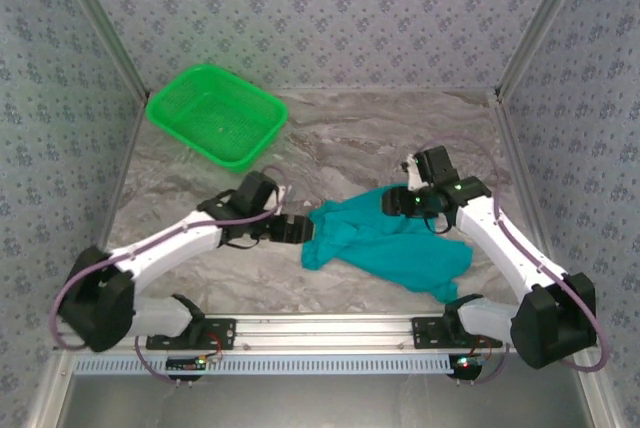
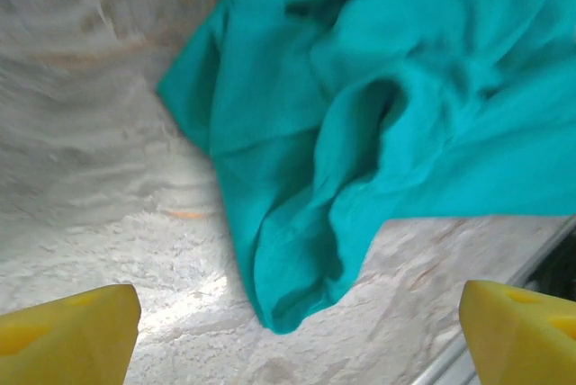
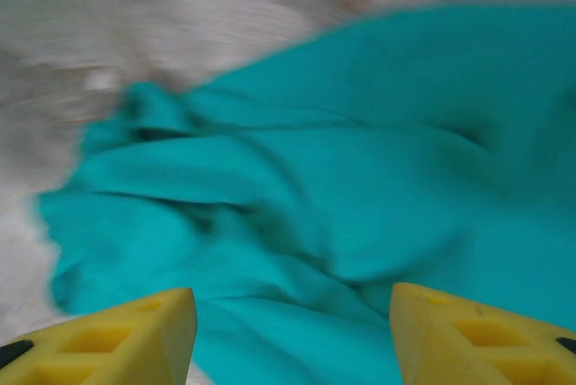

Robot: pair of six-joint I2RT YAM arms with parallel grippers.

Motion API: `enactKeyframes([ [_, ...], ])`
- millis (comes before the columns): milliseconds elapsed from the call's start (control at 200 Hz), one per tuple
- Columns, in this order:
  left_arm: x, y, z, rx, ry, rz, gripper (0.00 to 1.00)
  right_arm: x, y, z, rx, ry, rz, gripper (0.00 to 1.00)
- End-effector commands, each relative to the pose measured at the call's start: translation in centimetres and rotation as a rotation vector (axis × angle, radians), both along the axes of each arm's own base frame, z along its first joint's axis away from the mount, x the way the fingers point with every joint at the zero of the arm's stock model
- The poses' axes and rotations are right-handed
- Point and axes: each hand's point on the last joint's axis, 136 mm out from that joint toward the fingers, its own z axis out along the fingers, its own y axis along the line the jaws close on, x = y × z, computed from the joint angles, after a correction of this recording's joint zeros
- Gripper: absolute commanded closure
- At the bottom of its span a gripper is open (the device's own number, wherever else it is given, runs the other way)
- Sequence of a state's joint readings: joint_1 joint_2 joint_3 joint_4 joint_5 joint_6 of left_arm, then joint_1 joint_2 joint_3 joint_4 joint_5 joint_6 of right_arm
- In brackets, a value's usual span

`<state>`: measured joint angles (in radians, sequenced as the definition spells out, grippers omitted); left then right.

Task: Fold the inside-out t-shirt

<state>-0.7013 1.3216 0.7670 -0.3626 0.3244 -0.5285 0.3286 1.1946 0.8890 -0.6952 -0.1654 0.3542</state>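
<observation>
The left pincer [image 1: 290, 229] stands wide with nothing between its yellow fingers [image 2: 67, 335]. It is low over the marbled grey tabletop [image 1: 380, 138], just off the 9 o'clock edge of the crumpled teal cloth t-shirt [image 1: 390, 243], probably lined up there to take an edge fold. The right pincer [image 1: 415, 203], at the shirt's 1 o'clock, also has its jaws apart. It hovers over rumpled cloth without pinching any that I can see. The shirt lies bunched toward 5 o'clock of the table with no lettering visible, so spreading it flat likely comes first. The bright green plastic mesh basket [image 1: 215, 113] sits well apart at 10 o'clock, out of the work.
</observation>
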Motion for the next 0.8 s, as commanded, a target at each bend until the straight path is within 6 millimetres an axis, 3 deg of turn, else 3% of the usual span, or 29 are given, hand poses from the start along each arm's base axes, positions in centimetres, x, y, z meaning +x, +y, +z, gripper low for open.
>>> enactKeyframes([
  [0, 0.3, -1.1, -1.7, 0.085, -0.009, -0.011, 0.07, -4.0, -6.2, -4.2, -0.238, 0.189, -0.279, 0.38],
  [85, 0.4, -2.0, -3.3, 0.123, -0.008, -0.03, 0.09, -6.4, -8.9, -6.1, -0.328, 0.266, -0.444, 0.38],
  [150, 0.7, -2.8, -4.1, 0.122, 0.008, -0.044, 0.21, -7.5, -9.7, -7.3, -0.316, 0.284, -0.522, 0.4],
  [215, 1.3, -3.2, -4.4, 0.128, 0.005, -0.048, 0.61, -7.5, -9.3, -8.2, -0.238, 0.279, -0.566, 0.6],
  [265, 1.8, -3.7, -3.8, 0.099, -0.008, -0.063, 0.9, -7.0, -8.8, -8.3, -0.191, 0.262, -0.575, 0.97],
  [285, 2.1, -3.9, -3.3, 0.076, -0.008, -0.067, 1.0, -6.8, -8.7, -8.1, -0.185, 0.25, -0.574, 1.0],
  [365, 3.2, -3.5, -0.1, -0.007, -0.022, -0.051, 1.0, -5.3, -8.5, -5.9, -0.176, 0.157, -0.557, 1.0],
  [480, 5.8, -0.9, 7.0, -0.113, -0.156, 0.046, 1.0, -1.7, -8.1, 0.2, -0.189, -0.031, -0.471, 1.0],
  [550, 7.1, 0.2, 11.6, -0.173, -0.27, 0.076, 1.0, 1.0, -6.1, 4.1, -0.135, -0.149, -0.332, 1.0],
  [610, 7.5, 0.3, 14.4, -0.191, -0.341, 0.055, 1.0, 2.9, -3.8, 7.5, -0.055, -0.234, -0.199, 1.0],
  [635, 7.5, 0.1, 15.0, -0.191, -0.353, 0.036, 0.99, 3.4, -2.7, 8.7, -0.022, -0.257, -0.142, 1.0],
  [670, 7.4, -0.4, 15.2, -0.193, -0.351, 0.01, 0.81, 3.9, -1.4, 10.3, 0.01, -0.279, -0.078, 1.0],
  [700, 7.2, -1.0, 14.9, -0.189, -0.343, -0.016, 0.73, 4.2, -0.9, 11.3, 0.007, -0.289, -0.061, 1.0],
  [760, 6.8, -2.3, 13.1, -0.171, -0.32, -0.049, 0.48, 4.5, -1.6, 12.2, -0.064, -0.29, -0.105, 0.98],
  [795, 6.4, -3.1, 11.6, -0.154, -0.302, -0.074, 0.42, 4.2, -2.6, 11.7, -0.122, -0.267, -0.155, 0.98],
])
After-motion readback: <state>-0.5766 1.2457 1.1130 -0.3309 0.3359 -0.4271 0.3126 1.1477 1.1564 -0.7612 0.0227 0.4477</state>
